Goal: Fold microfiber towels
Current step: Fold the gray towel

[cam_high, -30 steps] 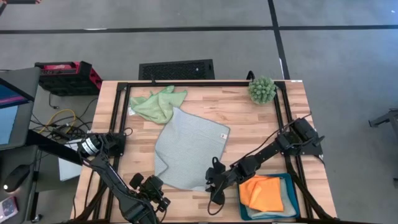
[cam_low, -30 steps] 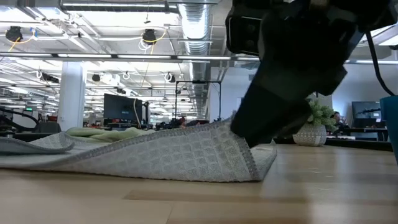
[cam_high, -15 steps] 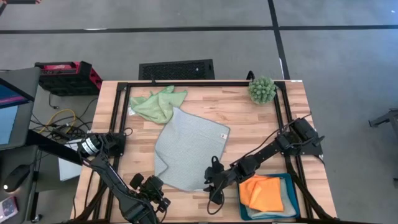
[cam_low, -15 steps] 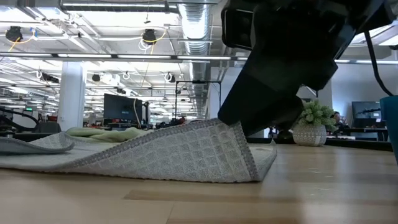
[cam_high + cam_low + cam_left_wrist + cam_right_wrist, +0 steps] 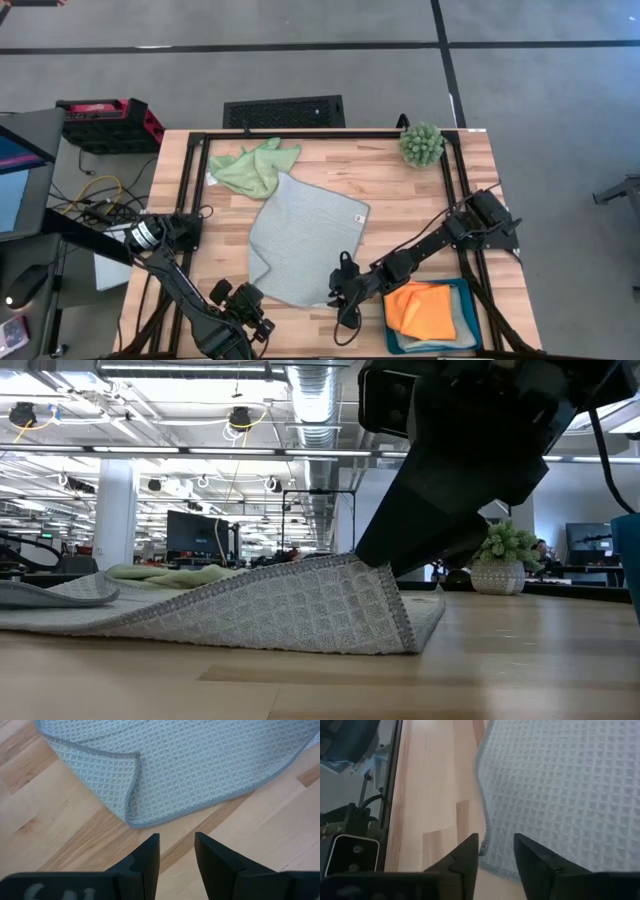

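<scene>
A blue-grey towel (image 5: 300,240) lies spread on the middle of the table. Its near left corner is folded over (image 5: 131,775). A light green towel (image 5: 252,168) lies crumpled at the far left. An orange towel (image 5: 420,308) lies folded in the teal tray (image 5: 472,330). My right gripper (image 5: 340,292) is at the blue-grey towel's near right corner, open, with the towel's edge between its fingers (image 5: 496,851). My left gripper (image 5: 258,322) hangs open over bare wood just short of the towel's near edge (image 5: 176,850). My right gripper meets the blue-grey towel at the edge of its near right corner (image 5: 484,845). That edge runs in between the two fingers, which stand apart. They come slanting down from the table's right side. The corner is raised off the table against the gripper (image 5: 372,565); the rest lies flat.
A spiky green ball plant (image 5: 421,144) stands at the far right corner. A black frame rail (image 5: 300,133) runs around the tabletop. Bare wood lies along the near edge between the two grippers and on the far right.
In the low view my right gripper's dark bulk has shifted slightly left and up over the towel's raised corner. The corner stays lifted and its peak now sits tucked under the gripper. The rest of the towel has not moved.
</scene>
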Available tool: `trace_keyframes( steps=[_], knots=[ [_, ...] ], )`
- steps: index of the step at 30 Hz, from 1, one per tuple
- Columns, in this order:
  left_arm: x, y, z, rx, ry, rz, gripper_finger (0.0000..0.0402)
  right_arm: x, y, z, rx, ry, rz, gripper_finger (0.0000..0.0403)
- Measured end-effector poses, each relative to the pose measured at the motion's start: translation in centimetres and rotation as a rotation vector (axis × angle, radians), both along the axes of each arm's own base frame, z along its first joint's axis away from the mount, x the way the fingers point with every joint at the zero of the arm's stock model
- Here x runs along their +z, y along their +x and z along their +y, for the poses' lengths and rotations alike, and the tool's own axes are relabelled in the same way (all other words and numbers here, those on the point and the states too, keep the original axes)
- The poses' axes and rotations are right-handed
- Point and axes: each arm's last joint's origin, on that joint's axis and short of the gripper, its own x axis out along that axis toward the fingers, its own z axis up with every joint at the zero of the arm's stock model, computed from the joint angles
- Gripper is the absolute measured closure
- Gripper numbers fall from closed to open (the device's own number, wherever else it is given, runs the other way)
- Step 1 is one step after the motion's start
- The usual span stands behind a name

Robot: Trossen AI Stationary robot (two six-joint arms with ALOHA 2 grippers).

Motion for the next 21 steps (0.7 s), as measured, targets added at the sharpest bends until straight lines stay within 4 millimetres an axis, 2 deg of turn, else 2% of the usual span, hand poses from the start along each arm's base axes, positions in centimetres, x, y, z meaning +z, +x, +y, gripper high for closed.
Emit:
trace_keyframes(
  steps=[10,16,21],
  knots=[
    [0.0,0.0,0.0,0.0,0.0,0.001,0.0285,0.0,-0.1,0.0,0.055,-0.024,-0.003,0.0387],
    [0.0,0.3,0.3,-0.056,0.023,0.025,0.0285,0.0,-0.1,0.1,0.058,-0.024,-0.004,0.039],
    [-0.8,1.8,2.1,-0.101,0.066,0.088,0.0285,0.0,-0.1,0.1,0.067,-0.033,-0.008,0.0396]
  ],
)
